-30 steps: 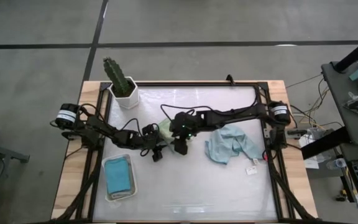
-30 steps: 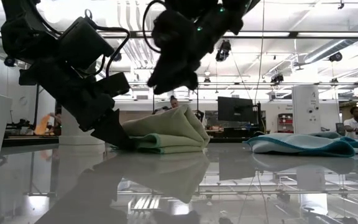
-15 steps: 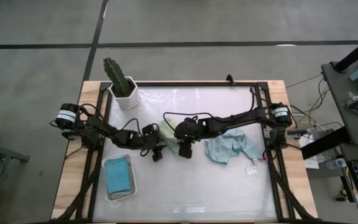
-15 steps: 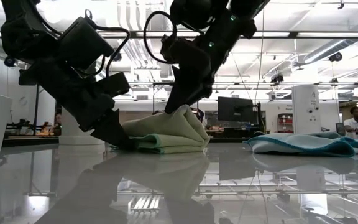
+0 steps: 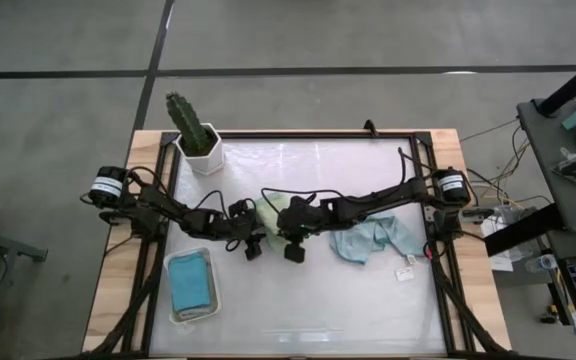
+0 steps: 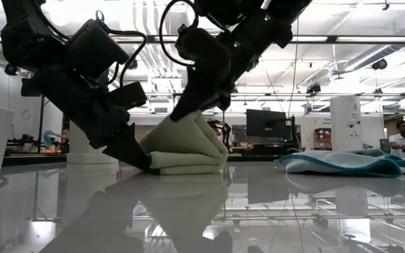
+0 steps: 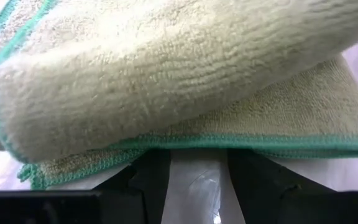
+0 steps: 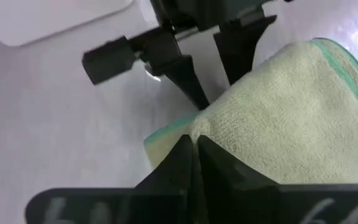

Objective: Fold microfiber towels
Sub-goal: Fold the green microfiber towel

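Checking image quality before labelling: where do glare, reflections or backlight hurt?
Low view: bright ceiling lights leave both arms in silhouette, and the glossy table mirrors the sage green towel. High view: a pale sheen near the table's far edge. Wrist views: evenly lit, towel weave crisp.

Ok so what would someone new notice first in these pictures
Mid-table, both arms meet over the sage green towel, folded in thick layers. The right end effector is shut on its raised fold, while the left end effector sits open against its lower edge. A crumpled pale blue towel lies on the right.
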Motion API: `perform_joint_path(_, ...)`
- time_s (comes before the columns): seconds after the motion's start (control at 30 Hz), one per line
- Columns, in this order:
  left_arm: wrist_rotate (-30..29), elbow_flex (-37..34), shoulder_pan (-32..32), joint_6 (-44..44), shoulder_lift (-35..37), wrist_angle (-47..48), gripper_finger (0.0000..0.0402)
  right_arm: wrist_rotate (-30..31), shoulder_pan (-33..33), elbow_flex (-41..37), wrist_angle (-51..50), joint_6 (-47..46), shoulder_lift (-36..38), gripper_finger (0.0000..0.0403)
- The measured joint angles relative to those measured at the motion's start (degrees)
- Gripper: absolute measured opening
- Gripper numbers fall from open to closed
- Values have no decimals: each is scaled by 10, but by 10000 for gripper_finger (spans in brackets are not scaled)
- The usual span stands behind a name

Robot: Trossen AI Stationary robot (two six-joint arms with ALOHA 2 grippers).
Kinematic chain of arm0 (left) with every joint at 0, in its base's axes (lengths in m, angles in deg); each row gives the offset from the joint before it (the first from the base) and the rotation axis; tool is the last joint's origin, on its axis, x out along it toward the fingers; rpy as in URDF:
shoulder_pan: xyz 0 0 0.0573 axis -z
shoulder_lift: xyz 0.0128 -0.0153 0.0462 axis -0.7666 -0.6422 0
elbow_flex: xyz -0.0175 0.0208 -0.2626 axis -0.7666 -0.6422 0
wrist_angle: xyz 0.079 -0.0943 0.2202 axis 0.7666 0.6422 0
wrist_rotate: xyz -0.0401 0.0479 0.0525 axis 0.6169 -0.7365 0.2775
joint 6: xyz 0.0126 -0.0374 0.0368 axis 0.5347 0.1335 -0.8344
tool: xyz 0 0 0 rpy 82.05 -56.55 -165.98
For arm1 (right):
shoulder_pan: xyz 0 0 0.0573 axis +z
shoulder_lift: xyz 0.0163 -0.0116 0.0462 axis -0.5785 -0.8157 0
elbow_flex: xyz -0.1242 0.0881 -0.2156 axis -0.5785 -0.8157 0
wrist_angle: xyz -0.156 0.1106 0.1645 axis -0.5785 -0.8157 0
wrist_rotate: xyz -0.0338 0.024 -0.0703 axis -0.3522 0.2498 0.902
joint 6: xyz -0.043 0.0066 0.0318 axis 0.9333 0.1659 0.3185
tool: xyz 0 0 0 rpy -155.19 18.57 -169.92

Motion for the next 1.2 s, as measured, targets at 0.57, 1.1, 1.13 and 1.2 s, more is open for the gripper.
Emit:
perform_joint_path(0.57,1,2,4,1,12,9,148,-11,0,16,66,-46,-82,9)
perform_joint_path(1.1,-6,14,4,-19,211,182,148,-94,0,25,90,-29,-91,138)
perform_joint_path(1.13,-12,13,4,-21,220,184,148,-106,1,28,92,-26,-87,145)
perform_joint_path(1.2,-30,12,4,-28,229,177,148,-120,3,29,84,-16,-75,157)
